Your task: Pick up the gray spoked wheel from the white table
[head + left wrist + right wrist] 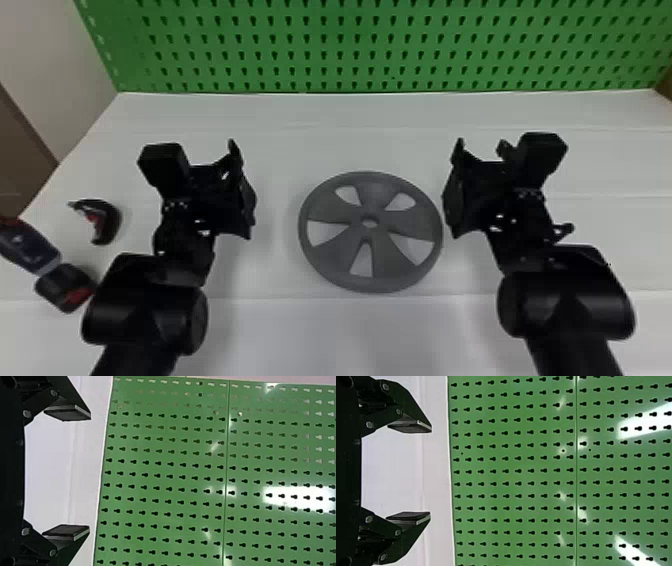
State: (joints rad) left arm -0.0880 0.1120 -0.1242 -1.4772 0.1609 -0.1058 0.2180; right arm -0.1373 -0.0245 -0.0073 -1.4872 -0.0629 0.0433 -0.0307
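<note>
At far left on the table (pixel 280 340), we saw a blue-and-red tool (pixel 31 247) near the left arm (pixel 145 305), with a curved black-and-red piece (pixel 107 222) just beyond it. The left gripper (pixel 211 165) pointed forward toward the green board (pixel 350 45), its jaws spread. Next, we noted the wheel (pixel 340 215) lying flat midtable, between the arms. At right, the right gripper (pixel 482 160) mirrored that pose near the wheel's rim, its jaws spread too.

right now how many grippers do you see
2: the left gripper, left of the wheel, and the right gripper, right of it. Both are open.
</note>
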